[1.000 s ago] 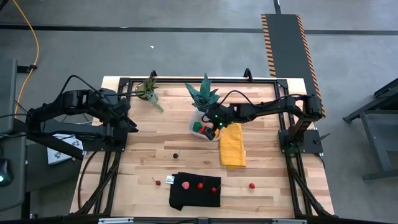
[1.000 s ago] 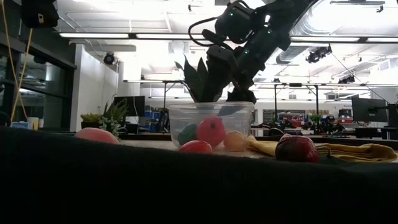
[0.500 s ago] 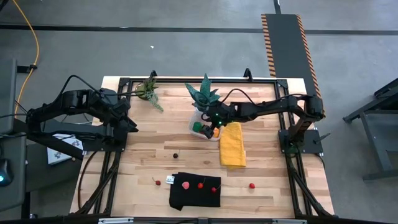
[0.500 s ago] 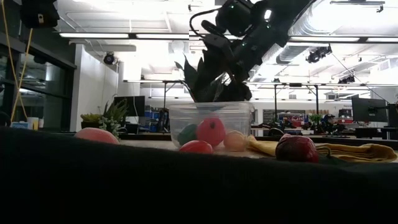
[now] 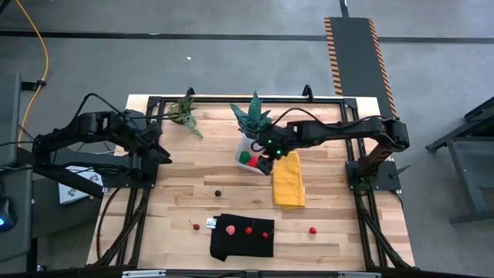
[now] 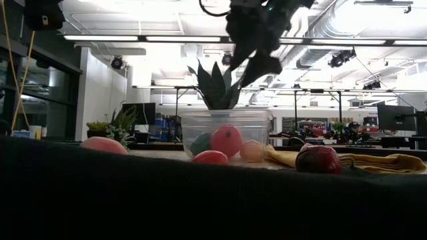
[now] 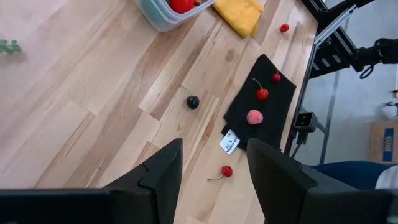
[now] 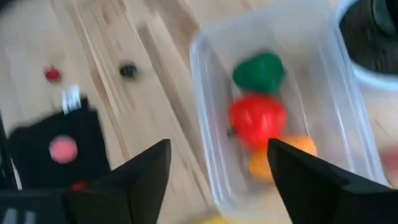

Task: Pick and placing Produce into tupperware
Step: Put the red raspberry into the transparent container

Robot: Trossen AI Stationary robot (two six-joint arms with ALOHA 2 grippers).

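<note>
Over the table's nine o'clock side the left gripper [image 5: 162,154] hung as before, its fingers [image 7: 160,177] parted with nothing between them, and toward six o'clock the loose produce had not moved: a dark piece [image 5: 218,193] on bare wood, red cherries [image 5: 248,229] and a pink piece [image 5: 231,229] on the black cloth [image 5: 241,236], another red one [image 5: 312,230] right of it. Near the table's centre, at about twelve o'clock from that cloth, the tupperware [image 5: 248,157] held green, red and orange pieces [image 8: 257,118]. The right gripper [image 5: 267,148], which a second earlier had reached low over the box, had risen above its rim, empty, its fingers [image 8: 143,171] apart, with the yellow cloth [image 5: 288,179] at its five o'clock.
</note>
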